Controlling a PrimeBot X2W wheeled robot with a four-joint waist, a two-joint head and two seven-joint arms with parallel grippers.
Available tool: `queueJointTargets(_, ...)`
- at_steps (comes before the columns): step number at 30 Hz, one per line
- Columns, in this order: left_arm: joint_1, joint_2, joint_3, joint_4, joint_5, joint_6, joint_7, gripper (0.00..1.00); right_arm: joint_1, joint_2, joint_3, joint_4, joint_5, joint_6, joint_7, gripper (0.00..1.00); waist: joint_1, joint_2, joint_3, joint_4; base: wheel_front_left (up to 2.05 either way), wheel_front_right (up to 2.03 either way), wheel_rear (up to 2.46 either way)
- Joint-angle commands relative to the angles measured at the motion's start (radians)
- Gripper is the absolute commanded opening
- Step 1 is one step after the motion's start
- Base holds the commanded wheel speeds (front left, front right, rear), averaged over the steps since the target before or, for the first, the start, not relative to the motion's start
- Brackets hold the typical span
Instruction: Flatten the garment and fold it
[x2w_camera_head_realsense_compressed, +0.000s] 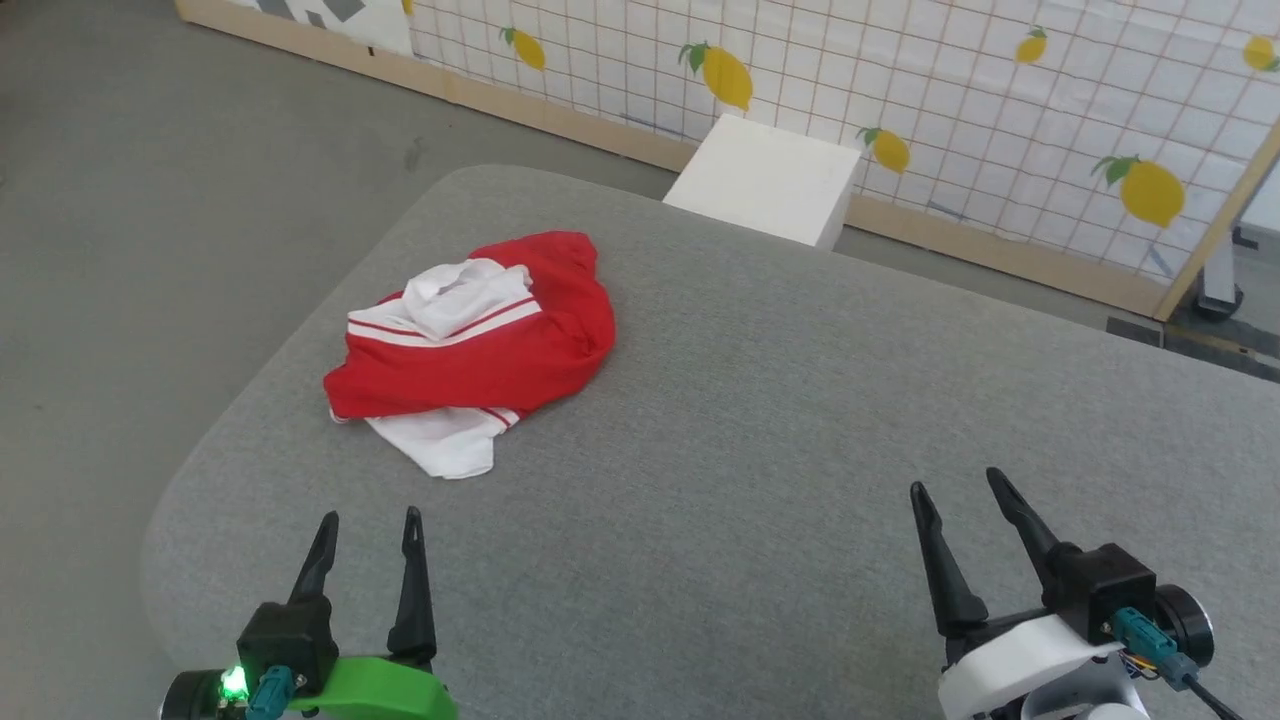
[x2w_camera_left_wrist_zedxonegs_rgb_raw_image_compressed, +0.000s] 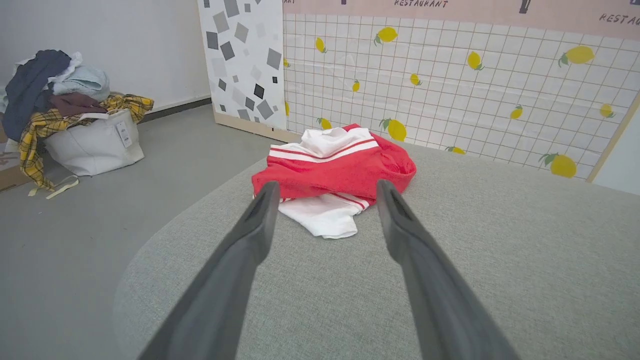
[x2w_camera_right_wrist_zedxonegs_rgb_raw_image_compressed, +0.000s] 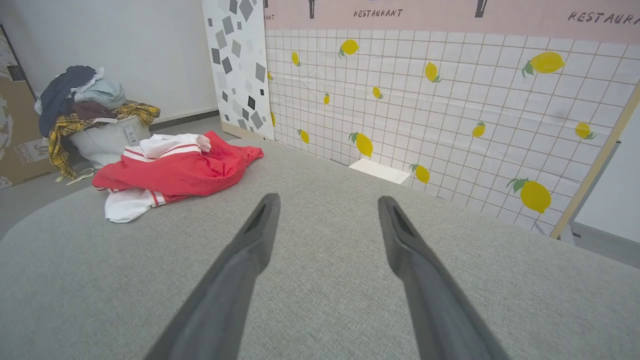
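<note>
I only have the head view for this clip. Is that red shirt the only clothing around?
Observer: No. The left wrist view shows a white bag on the floor, heaped with clothes.
Operator: Is the left gripper lined up with the shirt?
Observer: Looking along its own fingers, the garment sits framed between the tips of the open left gripper, untouched.
Operator: And the right?
Observer: The right gripper, open, looks along bare grey padding; the garment lies off to that view's left.

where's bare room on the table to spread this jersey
Widest bare stretch: the grey table right of the crumpled red jersey, between the white box and the right gripper. A narrower strip lies between the jersey and the left gripper. The jersey crowds the table's left edge.
</note>
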Motion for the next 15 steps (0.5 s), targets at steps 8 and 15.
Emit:
queueJointTargets(8,0.026,-0.005,-0.004,0.004,-0.011,-0.008,-0.027,1.00,0.011,0.002,0.009,0.018,0.014,-0.001,-0.029,1.00,-0.0001,0.0000,-0.012,0.039,0.00,0.00,0.00)
queueJointTargets(15,0.031,-0.005,-0.006,0.003,-0.021,-0.007,-0.042,1.00,0.009,0.002,0.010,0.023,0.015,-0.001,-0.044,1.00,-0.0001,0.0000,-0.006,0.069,0.00,0.00,0.00)
